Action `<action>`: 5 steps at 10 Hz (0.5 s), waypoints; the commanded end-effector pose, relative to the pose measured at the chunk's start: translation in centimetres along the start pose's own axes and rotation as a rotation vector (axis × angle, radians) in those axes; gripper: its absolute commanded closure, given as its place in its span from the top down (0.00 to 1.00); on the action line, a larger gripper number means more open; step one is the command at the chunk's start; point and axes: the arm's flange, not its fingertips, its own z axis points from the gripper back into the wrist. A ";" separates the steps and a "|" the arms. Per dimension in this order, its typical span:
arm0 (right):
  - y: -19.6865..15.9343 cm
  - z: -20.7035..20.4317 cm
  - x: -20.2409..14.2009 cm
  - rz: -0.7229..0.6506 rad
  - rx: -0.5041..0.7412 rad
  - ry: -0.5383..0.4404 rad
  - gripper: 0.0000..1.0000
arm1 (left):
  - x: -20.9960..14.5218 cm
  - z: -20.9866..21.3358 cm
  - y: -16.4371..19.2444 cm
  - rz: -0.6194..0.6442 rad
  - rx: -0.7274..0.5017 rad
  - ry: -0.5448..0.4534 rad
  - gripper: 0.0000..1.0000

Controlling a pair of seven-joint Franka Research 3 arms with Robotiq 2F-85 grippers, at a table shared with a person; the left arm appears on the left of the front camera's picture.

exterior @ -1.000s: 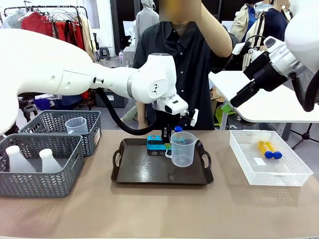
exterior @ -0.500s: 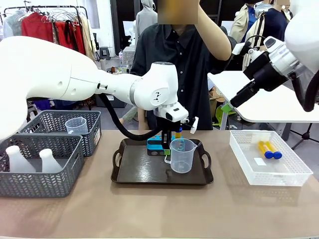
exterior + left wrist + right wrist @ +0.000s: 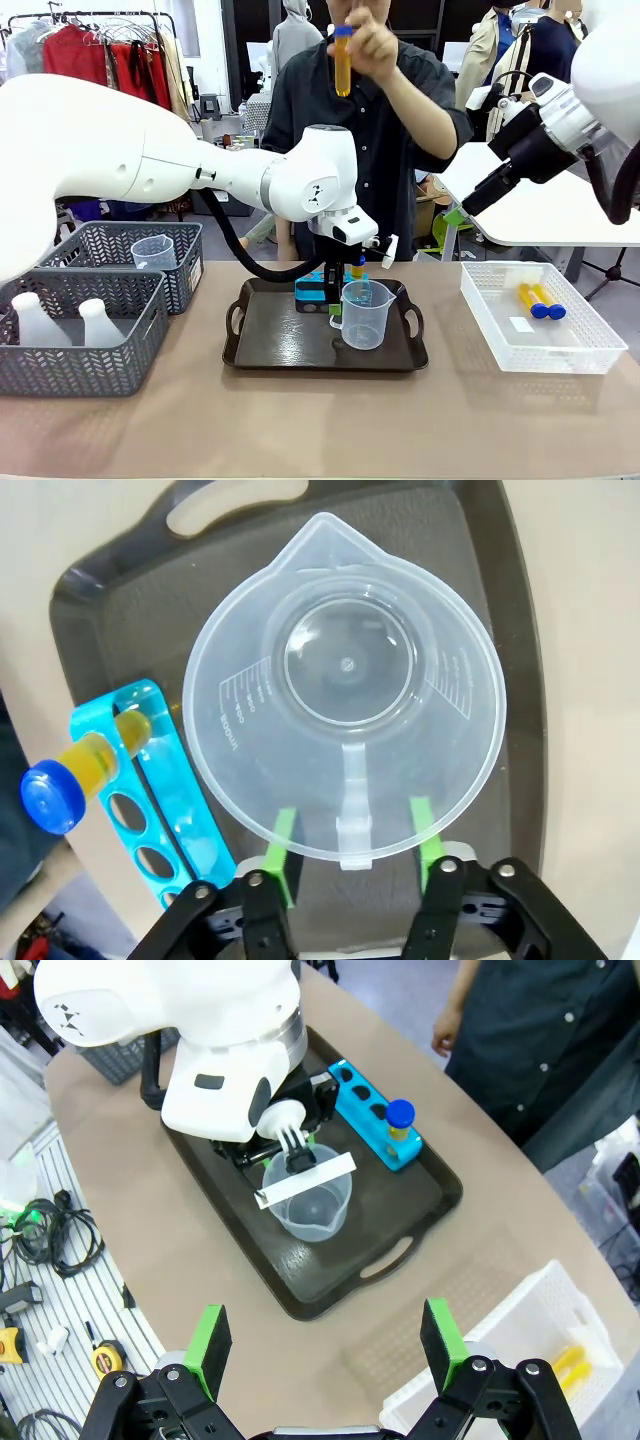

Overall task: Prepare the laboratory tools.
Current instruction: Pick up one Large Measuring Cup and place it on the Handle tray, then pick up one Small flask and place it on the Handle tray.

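The left gripper (image 3: 352,835) is released, its green pads on either side of the handle of the clear measuring beaker (image 3: 345,690) and apart from it; the beaker sits upright on the black tray (image 3: 515,680), just beside the blue rack (image 3: 195,820) (one blue-capped tube (image 3: 90,770) stands in an end hole). The right gripper (image 3: 325,1345) hangs high above the table, jaws wide with nothing between them; the person's hand (image 3: 372,45) holds up a second tube (image 3: 343,65); two more tubes (image 3: 540,300) lie in the white lattice tray (image 3: 590,355).
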 end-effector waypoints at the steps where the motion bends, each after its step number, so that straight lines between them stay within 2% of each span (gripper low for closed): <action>1: 0.0 0.1 0.1 -0.002 0.017 -0.017 1.00 | -0.6 1.6 -0.8 0.009 0.031 0.005 1.00; 5: 0.0 0.1 0.1 -0.002 0.017 -0.017 1.00 | -1.9 4.9 -2.2 0.028 0.060 -0.008 1.00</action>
